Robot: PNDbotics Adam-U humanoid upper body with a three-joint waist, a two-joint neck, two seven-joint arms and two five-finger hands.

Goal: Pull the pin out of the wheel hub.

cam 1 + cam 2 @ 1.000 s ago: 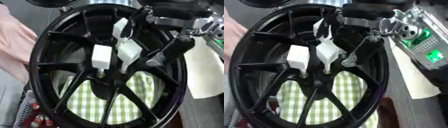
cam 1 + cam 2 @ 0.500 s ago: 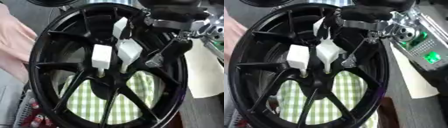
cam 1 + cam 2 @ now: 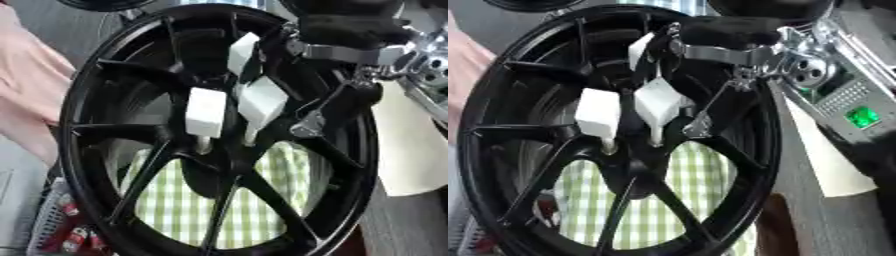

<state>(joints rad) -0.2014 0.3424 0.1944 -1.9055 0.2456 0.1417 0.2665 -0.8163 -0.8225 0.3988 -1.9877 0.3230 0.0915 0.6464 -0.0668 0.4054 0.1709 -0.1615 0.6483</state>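
A black spoked wheel hub (image 3: pixel 105 125) fills both views, tilted up toward me. Three white block-headed pins sit at its centre: one on the left (image 3: pixel 206 112), one on the right (image 3: pixel 261 102) and one higher up (image 3: pixel 243 50). My right hand (image 3: pixel 728 37), black with silver parts, reaches in from the upper right over the hub's upper right. It lies against the right side of the upper pin. A silver-tipped part of it (image 3: pixel 306 125) hangs down beside the right pin. The hand holds no pin. My left hand shows in neither view.
A green-and-white checked cloth (image 3: pixel 201 210) lies under the hub. Pink fabric (image 3: pixel 26 100) runs along the left edge. A silver box with a green light (image 3: pixel 859 117) and a cream sheet (image 3: pixel 411 155) are on the right. Red items (image 3: pixel 70 227) sit at the lower left.
My right hand has come down a little over the hub's upper right, beside the upper white pin. The pins and the hub have stayed where they were.
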